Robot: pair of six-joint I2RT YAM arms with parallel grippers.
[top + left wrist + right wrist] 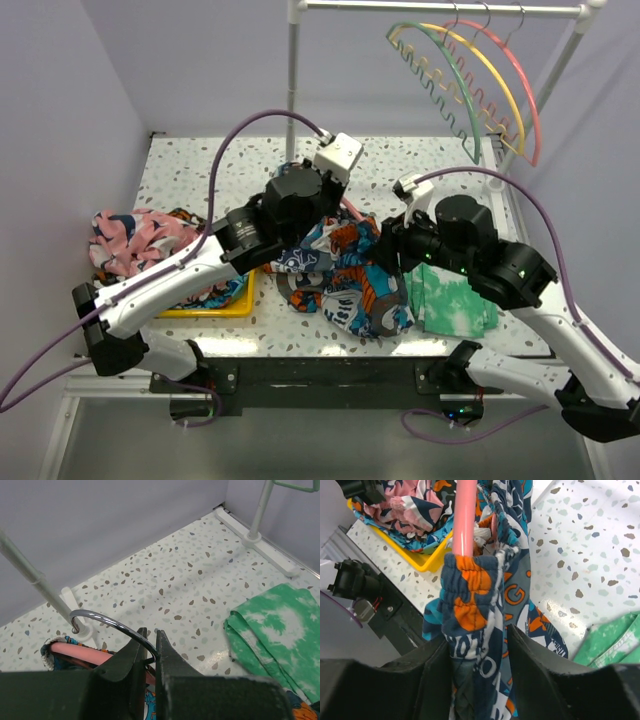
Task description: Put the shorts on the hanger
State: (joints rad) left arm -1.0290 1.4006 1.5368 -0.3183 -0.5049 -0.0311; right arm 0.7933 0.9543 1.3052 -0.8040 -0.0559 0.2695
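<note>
The shorts, printed in orange, teal, navy and white, hang bunched above the table's front middle. In the right wrist view their elastic waistband is threaded over the hanger's coral-pink bar. My right gripper is closing on the fabric just below the waistband, and its place is seen from above too. My left gripper is shut on the hanger's metal hook, with the pink bar running off to the lower left. From above, the left arm hides most of the hanger.
A green-and-white tie-dye cloth lies right of the shorts. A yellow tray at the left holds a pink-and-navy garment. A white rack at the back carries green, yellow and pink hangers.
</note>
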